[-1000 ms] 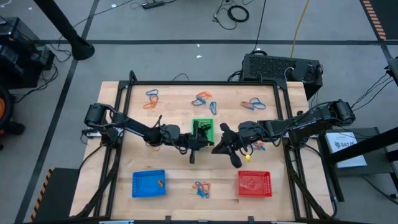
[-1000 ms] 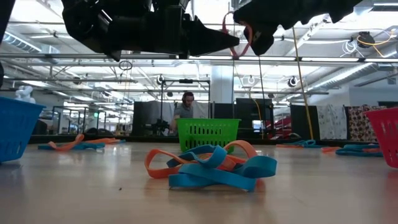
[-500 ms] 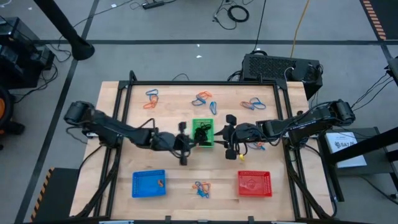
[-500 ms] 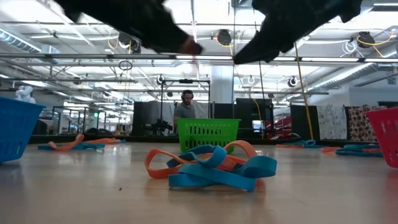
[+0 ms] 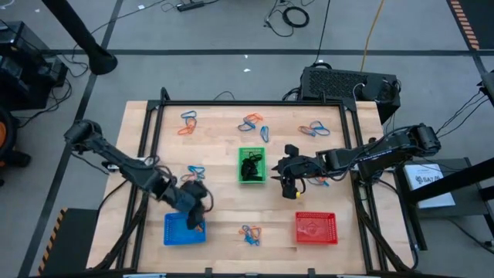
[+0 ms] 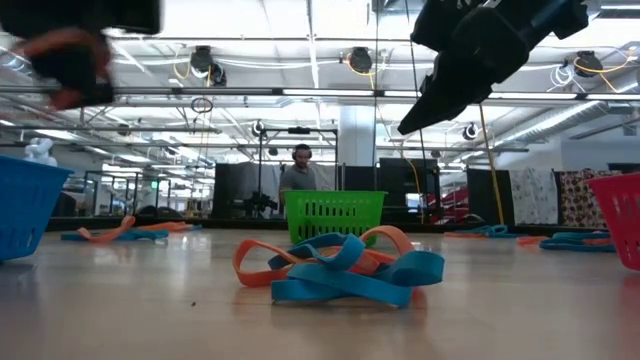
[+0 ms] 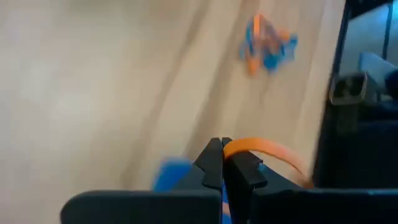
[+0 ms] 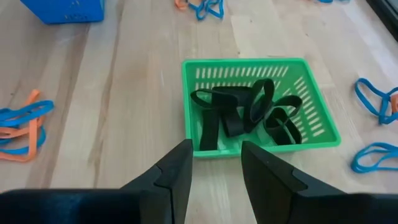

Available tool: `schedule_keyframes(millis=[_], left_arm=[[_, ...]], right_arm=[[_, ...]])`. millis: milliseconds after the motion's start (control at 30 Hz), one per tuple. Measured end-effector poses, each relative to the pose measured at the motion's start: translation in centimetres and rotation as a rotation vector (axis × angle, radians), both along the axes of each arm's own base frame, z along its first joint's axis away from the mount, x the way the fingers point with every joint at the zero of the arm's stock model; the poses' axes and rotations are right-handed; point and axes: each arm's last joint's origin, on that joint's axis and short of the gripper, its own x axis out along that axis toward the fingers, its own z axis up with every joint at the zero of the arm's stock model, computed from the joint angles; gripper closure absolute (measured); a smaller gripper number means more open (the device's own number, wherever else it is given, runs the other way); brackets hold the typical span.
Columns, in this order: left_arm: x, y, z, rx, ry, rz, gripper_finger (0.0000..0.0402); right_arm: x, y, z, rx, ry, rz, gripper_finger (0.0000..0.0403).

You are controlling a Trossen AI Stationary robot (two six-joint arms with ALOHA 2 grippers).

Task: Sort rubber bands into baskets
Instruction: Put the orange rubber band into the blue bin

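My left gripper point(image 5: 196, 220) hangs over the blue basket point(image 5: 173, 230) at the near left, shut on an orange rubber band point(image 7: 268, 149). It shows blurred at the low view's upper left point(image 6: 72, 58). My right gripper point(image 5: 284, 174) hovers open just right of the green basket point(image 8: 261, 149), its fingers pointing at it with nothing between them. That basket holds several black rubber bands point(image 8: 249, 112). The red basket point(image 5: 299, 228) stands at the near right. Clumps of orange and blue bands point(image 5: 248, 234) lie on the table. My left gripper pinches the orange rubber band point(image 7: 239, 147) between its two fingertips. The rest of the loop arcs out to one side of the fingers. The band is lifted clear of the table; where exactly on the loop the fingers sit is hidden by the fingers themselves.
More band clumps lie along the far side point(image 5: 187, 123) point(image 5: 252, 123) point(image 5: 312, 130), at the mid left point(image 5: 194, 170) and under my right arm point(image 5: 318, 182). A black metal frame point(image 5: 147, 154) borders the table. A black box point(image 5: 340, 83) stands behind the far edge.
My left gripper has swung from beside the green basket toward the table's near left, ending over the blue basket with the orange band still in its fingers. My right gripper has turned and drawn back slightly toward the right edge.
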Motion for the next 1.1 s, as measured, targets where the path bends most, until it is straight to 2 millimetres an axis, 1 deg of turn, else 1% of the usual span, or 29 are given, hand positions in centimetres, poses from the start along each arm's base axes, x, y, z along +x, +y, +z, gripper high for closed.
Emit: schedule_keyframes(millis=[100,267,367,533,667,967,1100], left_arm=[[-0.9,-1.1,-0.6,-0.055,0.093,0.011,0.0400],[-1.8,-2.0,-1.4,-0.030,0.166,0.000,0.0393],[-1.8,-2.3,-1.6,-0.029,0.174,-0.014,0.0370],[-1.9,-2.4,-1.8,-0.044,0.212,-0.033,0.0326],[-2.0,-2.5,-1.8,-0.077,0.238,-0.056,0.0305],[-2.1,-2.7,-1.8,-0.141,0.288,-0.107,0.0300],[-1.8,-2.2,-1.8,-0.167,0.318,-0.102,0.0300]], right_arm=[[0.0,0.0,0.0,0.000,-0.002,0.000,0.0273],[0.0,0.0,0.0,0.001,-0.003,0.000,0.0273],[0.0,0.0,0.0,0.003,-0.003,-0.001,0.0273],[0.0,0.0,0.0,0.023,-0.006,-0.016,0.0273],[0.0,0.0,0.0,0.024,-0.004,-0.017,0.0273],[-0.1,0.0,-0.1,0.042,0.004,-0.034,0.0273],[0.0,0.0,0.0,0.043,0.001,-0.034,0.0273]])
